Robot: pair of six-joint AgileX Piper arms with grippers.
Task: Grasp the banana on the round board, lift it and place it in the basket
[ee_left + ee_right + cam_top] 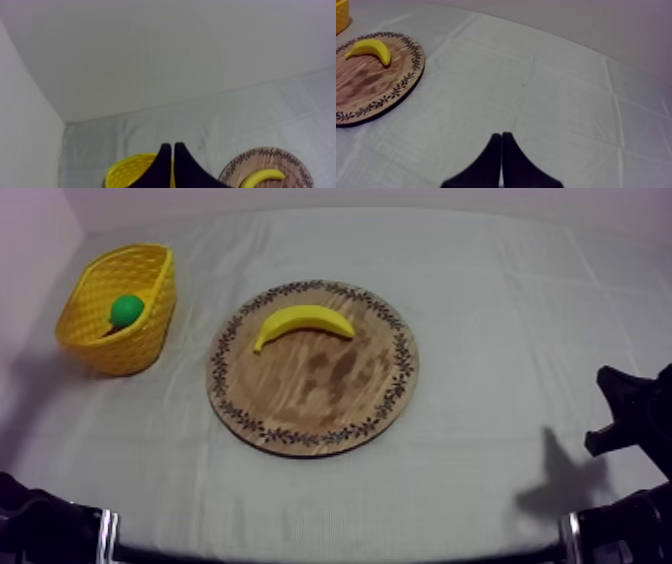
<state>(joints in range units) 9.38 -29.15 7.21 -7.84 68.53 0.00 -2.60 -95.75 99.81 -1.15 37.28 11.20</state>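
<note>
A yellow banana (303, 323) lies on the far part of the round wooden board (330, 398) at the table's middle. The yellow basket (140, 348) stands at the far left, tilted toward the board. My left gripper (172, 146) is shut on nothing, its fingers a narrow wedge, with the basket (122, 172), the board (296, 161) and the banana (262, 177) beyond it. My right gripper (501, 135) is shut and empty over bare cloth, well to the right of the board (371, 85) and the banana (370, 49). Both grippers are far from the banana.
A green toy fruit (126, 310) sits inside the basket. My right arm (632, 410) rises at the right edge and my left arm (40, 523) sits low at the front left. White walls close the table at the back and left.
</note>
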